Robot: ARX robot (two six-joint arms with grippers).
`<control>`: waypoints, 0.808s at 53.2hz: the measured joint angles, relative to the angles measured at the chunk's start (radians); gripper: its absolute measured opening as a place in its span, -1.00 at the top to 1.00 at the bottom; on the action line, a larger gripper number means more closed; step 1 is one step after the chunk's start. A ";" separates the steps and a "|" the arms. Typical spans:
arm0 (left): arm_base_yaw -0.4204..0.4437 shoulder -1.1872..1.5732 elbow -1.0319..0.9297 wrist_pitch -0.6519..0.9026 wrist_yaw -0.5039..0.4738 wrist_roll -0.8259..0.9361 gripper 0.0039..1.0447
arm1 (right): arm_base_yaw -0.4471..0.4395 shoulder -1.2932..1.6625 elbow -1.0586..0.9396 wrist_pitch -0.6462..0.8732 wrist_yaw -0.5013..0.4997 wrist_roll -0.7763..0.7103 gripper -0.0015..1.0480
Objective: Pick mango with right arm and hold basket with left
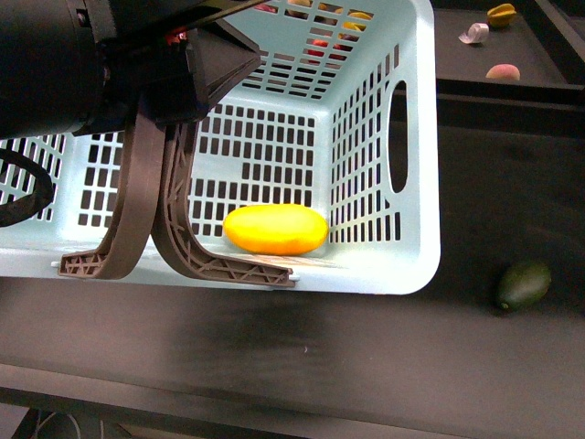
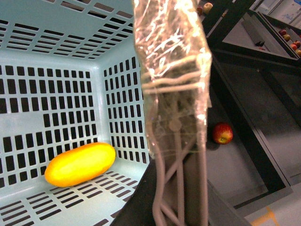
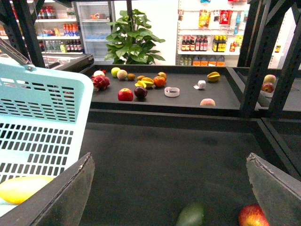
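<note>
Held above the dark table (image 1: pixel 366 347), basket (image 1: pixel 416 137) with mango (image 1: pixel 275 229); shop shelves (image 3: pixel 211 44) behind.

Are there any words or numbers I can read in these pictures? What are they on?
None can be read.
Bottles and packets on the store shelves: labels show, but too small and blurred to read.
Drinks in the fridge: labels too blurred.
The basket, mango and the left end effector: no writing visible.
</note>
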 joint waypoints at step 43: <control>0.274 0.542 0.496 -0.044 -0.232 -0.622 0.90 | 0.000 -0.002 0.000 0.000 0.000 0.000 -0.84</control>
